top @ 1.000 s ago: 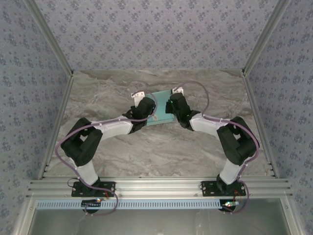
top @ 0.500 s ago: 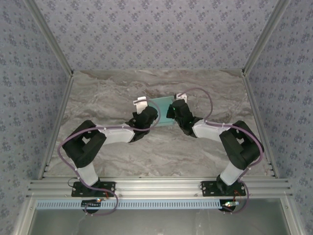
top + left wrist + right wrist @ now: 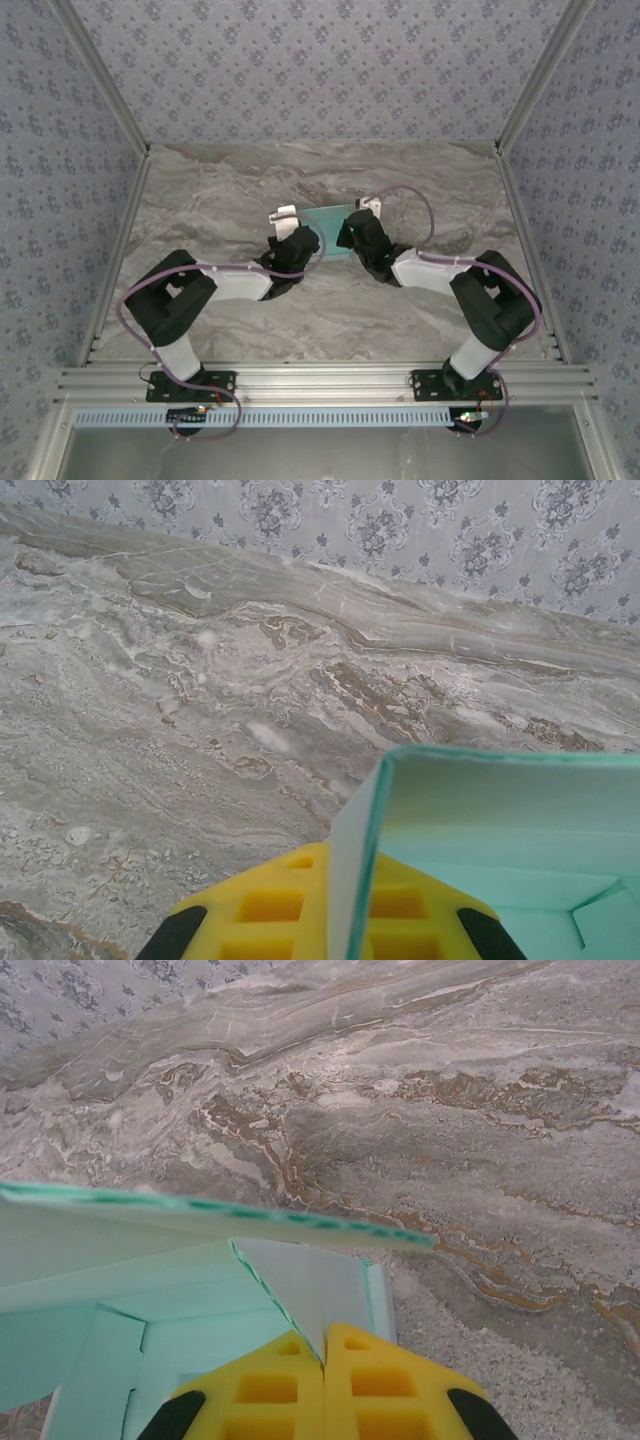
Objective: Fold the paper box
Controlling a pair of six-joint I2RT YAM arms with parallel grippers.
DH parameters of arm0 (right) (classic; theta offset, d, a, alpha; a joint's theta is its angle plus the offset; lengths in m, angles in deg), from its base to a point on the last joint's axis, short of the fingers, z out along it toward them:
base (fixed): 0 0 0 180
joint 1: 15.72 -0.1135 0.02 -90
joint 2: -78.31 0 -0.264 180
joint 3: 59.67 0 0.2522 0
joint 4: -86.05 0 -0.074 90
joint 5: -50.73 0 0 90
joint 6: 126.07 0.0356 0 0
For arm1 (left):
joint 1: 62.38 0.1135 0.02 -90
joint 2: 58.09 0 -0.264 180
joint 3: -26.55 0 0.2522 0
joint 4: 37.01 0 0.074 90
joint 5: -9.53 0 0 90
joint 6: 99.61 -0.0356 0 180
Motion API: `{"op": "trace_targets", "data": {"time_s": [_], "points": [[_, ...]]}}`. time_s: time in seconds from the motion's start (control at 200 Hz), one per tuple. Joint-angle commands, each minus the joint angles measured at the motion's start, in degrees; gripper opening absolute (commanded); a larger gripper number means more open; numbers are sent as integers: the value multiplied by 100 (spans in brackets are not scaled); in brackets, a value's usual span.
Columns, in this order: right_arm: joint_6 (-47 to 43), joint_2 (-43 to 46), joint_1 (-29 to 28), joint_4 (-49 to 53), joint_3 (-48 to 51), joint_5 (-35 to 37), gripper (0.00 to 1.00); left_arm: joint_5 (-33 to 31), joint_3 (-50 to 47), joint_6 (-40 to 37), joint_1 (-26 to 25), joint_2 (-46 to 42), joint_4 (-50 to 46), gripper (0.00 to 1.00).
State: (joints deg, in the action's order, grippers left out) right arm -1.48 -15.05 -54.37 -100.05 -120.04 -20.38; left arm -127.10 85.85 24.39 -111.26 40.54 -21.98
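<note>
Paper box (image 3: 328,218): pale blue-green card, partly folded up and open on top. In the top cam it sits over the marble table (image 3: 220,195), a bit toward 12 o'clock from table centre, between the two arms. Can't tell if it's resting on the marble or lifted.

Left gripper (image 3: 348,905) is on the box's 9 o'clock side. Left wrist cam: an upright side wall of the card stands edge-on betw the two yellow pads (image 3: 262,912), which press it from both sides, so the claw is clamped on that wall. The box interior opens toward 3 o'clock, w/ a small tab at 4 o'clock.

Right gripper (image 3: 325,1385) is on the box's 3 o'clock side. Right wrist cam: a card flap is pinched in the seam betw its yellow pads, claw clamped on it. A long panel w/ a dashed edge runs across above the flap.

Surroundings: patterned wall panels (image 3: 320,70) at 9, 12 and 3 o'clock. Alu rail (image 3: 320,382) at 6 o'clock carries both arm bases.
</note>
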Motion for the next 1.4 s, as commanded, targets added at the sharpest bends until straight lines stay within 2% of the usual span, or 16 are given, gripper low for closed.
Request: {"op": "trace_targets", "data": {"time_s": [0.0, 0.855, 1.209, 1.394], "points": [[377, 26, -23, 767, 235, 354, 6, -150, -313, 136, 19, 34, -721, 4], [525, 89, -306, 784, 626, 586, 5, -465, -692, 372, -156, -231, -1033, 14], [452, 167, -357, 891, 521, 689, 4, -427, -794, 516, -209, -649, -1566, 26], [452, 177, -393, 996, 418, 762, 4, -179, -785, 359, -230, -878, -1852, 34]]}}
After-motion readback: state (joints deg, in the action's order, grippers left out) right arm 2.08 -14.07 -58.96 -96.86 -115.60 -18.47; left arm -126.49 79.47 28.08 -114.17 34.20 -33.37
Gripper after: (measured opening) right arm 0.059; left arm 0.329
